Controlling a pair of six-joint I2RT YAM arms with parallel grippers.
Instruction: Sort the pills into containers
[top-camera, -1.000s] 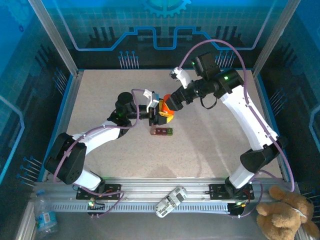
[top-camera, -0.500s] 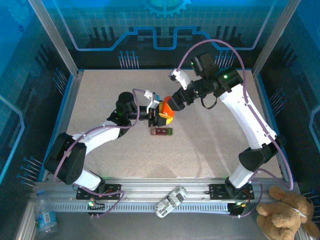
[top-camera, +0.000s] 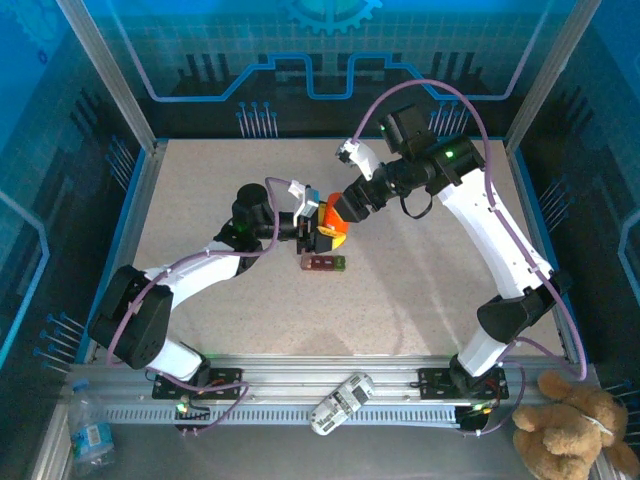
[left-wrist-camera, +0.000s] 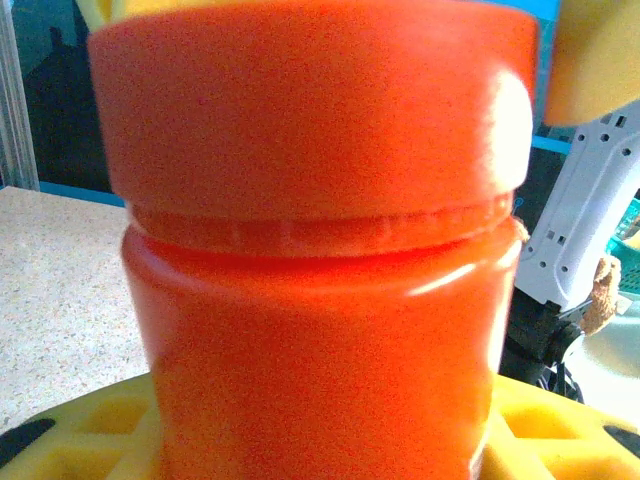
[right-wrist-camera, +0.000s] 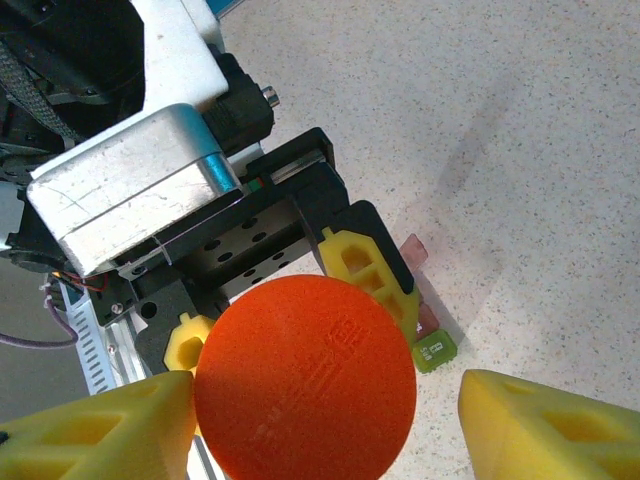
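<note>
Top external view first. Find the left hand (top-camera: 314, 231) over the middle of the speckled beige worktop (top-camera: 430, 290), clamped on the body of the orange cylindrical plastic bottle (left-wrist-camera: 320, 340) and apparently holding it clear of the surface. Confirm the grip from the right wrist view: yellow left fingers (right-wrist-camera: 358, 262) on either side of the bottle, below its round orange screw cap (right-wrist-camera: 305, 375).

Find the right hand (right-wrist-camera: 325, 425) reaching in from the far right, set around the cap at a middling width. Note its two yellow pads (right-wrist-camera: 100, 430): one against the cap's edge, the other just apart from it. Treat the cap as bracketed, not yet gripped.

Locate the containers (top-camera: 324, 263), a short flat strip of small joined compartments, dark red with one green end (right-wrist-camera: 436, 350), lying on the worktop just on the near side of the held bottle. Read the long axis as running left to right, green end toward the right arm. Cannot tell whether the compartment lids stand open.

Key relation for the coming move: cap face square-on to the right wrist camera. Judge the right hand's approach line as matching the bottle's long axis, cap roughly centred between the pads. Close fully on the cap, then twist it off against the left hand's hold. Expect the pills inside the bottle.
</note>
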